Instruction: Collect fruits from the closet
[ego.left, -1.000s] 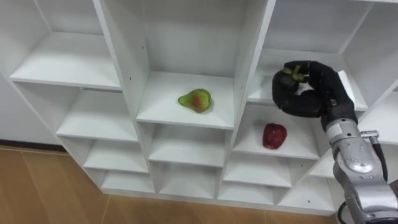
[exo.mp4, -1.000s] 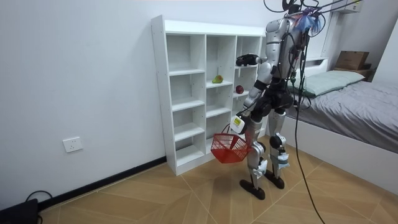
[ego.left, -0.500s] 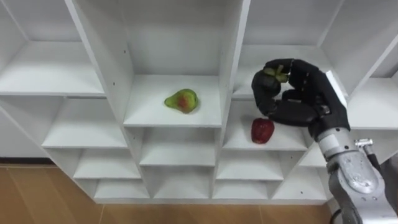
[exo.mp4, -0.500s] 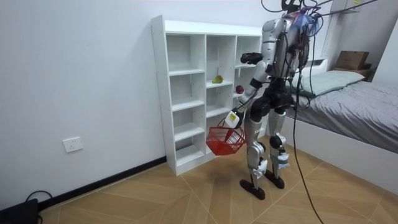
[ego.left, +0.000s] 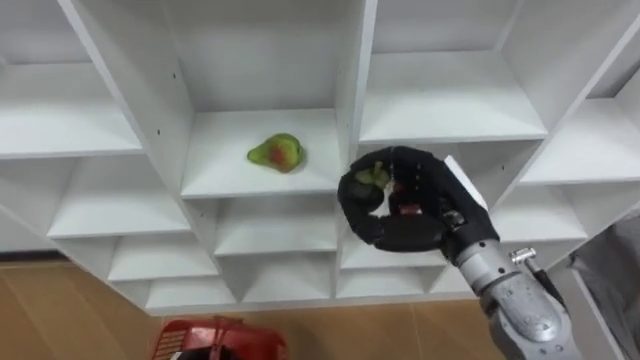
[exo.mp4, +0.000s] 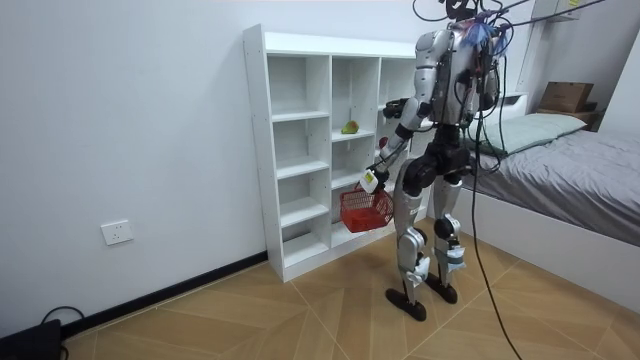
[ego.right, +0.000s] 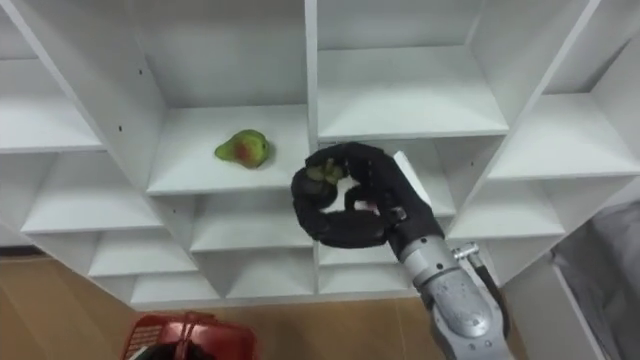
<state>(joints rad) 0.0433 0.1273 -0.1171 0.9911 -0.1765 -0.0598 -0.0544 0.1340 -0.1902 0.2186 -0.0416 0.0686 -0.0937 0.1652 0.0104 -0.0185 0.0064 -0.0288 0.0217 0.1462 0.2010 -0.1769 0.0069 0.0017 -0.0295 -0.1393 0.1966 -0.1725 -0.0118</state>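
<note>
Green fruit (ego.left: 372, 177), one, grasped in right robot hand (ego.left: 402, 232), one pear (ego.left: 276, 153) on closet shelf (ego.left: 220, 172), one red basket (ego.left: 200, 336)

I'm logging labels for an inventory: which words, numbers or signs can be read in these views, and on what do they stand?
No text can be read in any view.
White shelf unit: no labels or numbers show.
Pear, the small green fruit in the right hand, and the red basket: no stickers show.
Cardboard box: any print is too small to read.
Wall socket: any marking is too small to read.
</note>
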